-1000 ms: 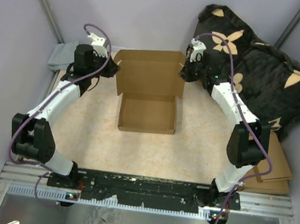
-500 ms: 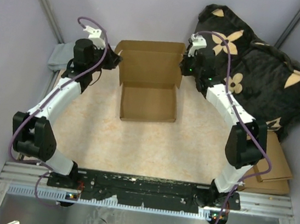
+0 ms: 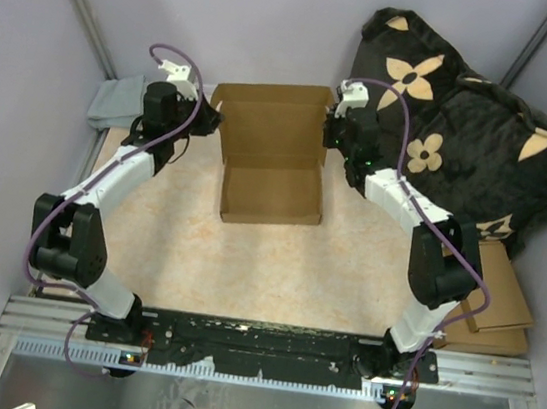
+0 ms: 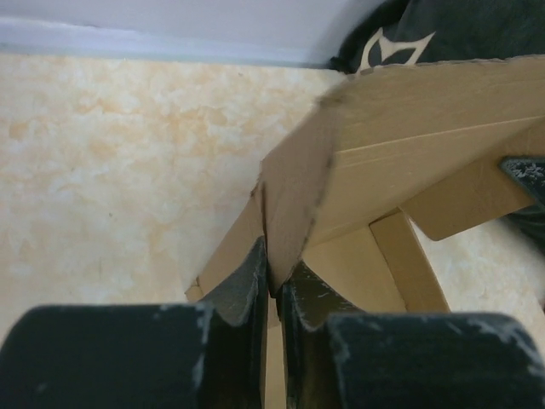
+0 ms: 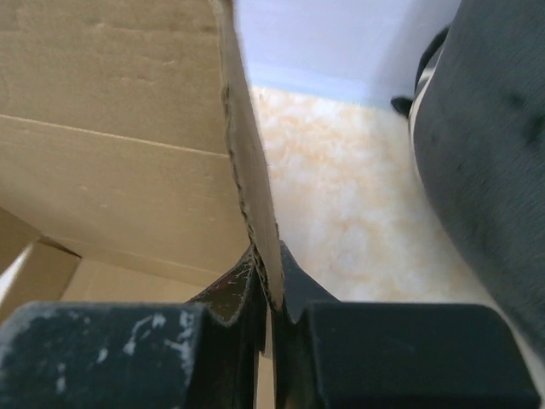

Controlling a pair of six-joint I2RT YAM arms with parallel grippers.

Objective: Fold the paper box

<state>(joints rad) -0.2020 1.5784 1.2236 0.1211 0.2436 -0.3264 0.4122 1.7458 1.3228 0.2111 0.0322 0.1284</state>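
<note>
The paper box (image 3: pixel 270 192) is plain brown cardboard with a shallow tray on the table and its lid (image 3: pixel 271 124) raised at the back. My left gripper (image 3: pixel 212 116) is shut on the lid's left side flap (image 4: pixel 294 204). My right gripper (image 3: pixel 330 129) is shut on the lid's right side flap (image 5: pixel 251 170). The tray's inside (image 4: pixel 358 273) shows below the lid in the left wrist view. The lid's inner face (image 5: pixel 111 145) fills the left of the right wrist view.
A black cushion with tan flowers (image 3: pixel 466 119) lies at the back right, close to my right arm, and shows in the right wrist view (image 5: pixel 490 170). A grey cloth (image 3: pixel 115 103) lies at the back left. Flat cardboard pieces (image 3: pixel 497 305) are stacked at the right edge.
Both grippers have moved toward the back wall with the lid flaps held. The box has slid back a little and the lid stands steeper.
</note>
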